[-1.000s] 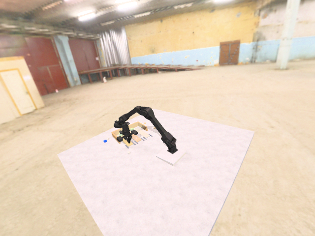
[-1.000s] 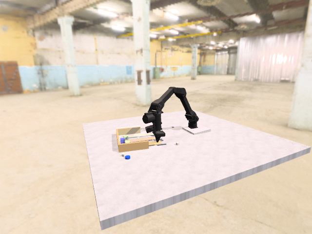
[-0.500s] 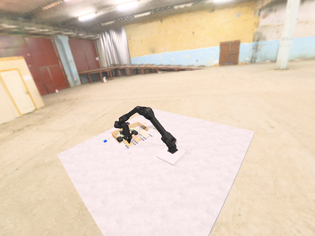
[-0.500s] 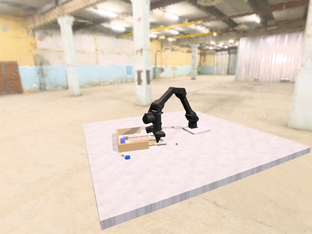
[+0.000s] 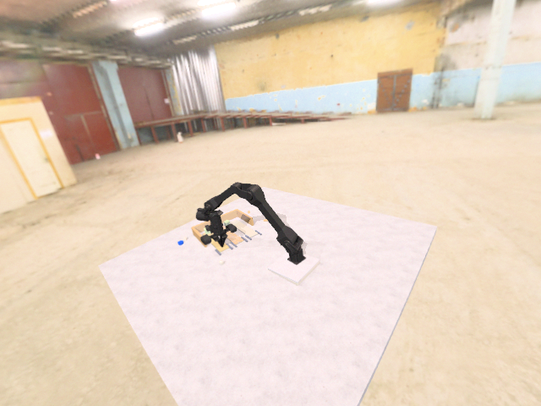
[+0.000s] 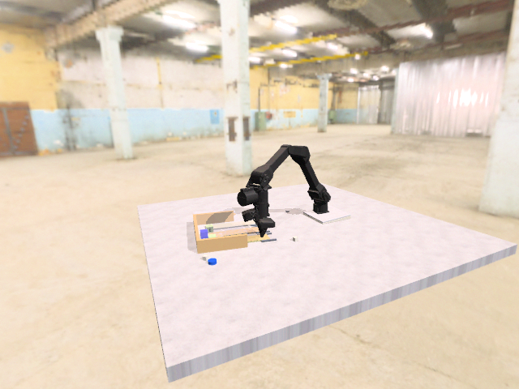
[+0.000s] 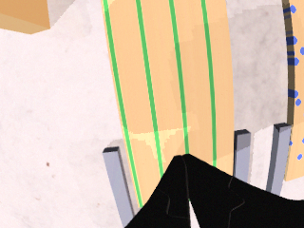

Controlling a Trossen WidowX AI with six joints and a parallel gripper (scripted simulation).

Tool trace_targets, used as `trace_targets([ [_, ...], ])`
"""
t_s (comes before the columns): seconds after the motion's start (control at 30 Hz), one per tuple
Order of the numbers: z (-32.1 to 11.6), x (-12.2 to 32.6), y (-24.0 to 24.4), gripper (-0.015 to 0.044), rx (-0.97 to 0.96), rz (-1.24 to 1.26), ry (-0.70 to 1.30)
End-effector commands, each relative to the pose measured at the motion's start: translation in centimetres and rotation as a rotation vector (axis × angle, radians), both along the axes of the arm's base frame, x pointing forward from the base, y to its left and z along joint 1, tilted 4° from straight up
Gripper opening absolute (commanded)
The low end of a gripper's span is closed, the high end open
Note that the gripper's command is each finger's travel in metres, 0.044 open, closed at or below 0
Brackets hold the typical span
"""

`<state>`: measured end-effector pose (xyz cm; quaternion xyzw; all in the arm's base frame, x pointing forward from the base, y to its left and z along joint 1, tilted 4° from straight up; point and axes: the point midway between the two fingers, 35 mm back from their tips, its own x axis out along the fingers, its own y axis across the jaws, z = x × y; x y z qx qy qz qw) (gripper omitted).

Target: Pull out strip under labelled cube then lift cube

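Note:
My gripper (image 5: 221, 244) (image 6: 262, 234) (image 7: 181, 162) is shut and empty, pointing down with its tips over the outer part of a green-striped wooden strip (image 7: 163, 71) (image 6: 253, 239). The wrist view does not show clearly whether the tips touch it. A blue-dotted strip (image 7: 297, 125) lies to the right in that view. A blue-violet cube (image 6: 203, 233) and a green cube (image 6: 208, 228) are at the closed end of the tray. Which cube is labelled, and what each rests on, is too small to tell. The wrist view shows no cube.
The tan tray (image 6: 221, 244) (image 7: 21, 14) has raised walls around the strips' far ends. Grey bars (image 7: 117, 180) (image 7: 242, 152) (image 7: 279, 157) stand beside the strips. A blue disc (image 5: 180, 242) (image 6: 212, 261) and a small pale block (image 5: 221, 262) (image 6: 294, 239) lie outside the tray.

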<state>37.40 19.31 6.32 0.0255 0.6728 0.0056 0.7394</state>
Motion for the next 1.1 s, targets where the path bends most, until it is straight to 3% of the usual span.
trace_targets([
  [0.0, -0.11, 0.06, -0.02, 0.0000, -0.002, 0.003, -0.002],
  [1.07, -0.41, 0.17, 0.03, 0.0000, -0.002, 0.003, -0.002],
])
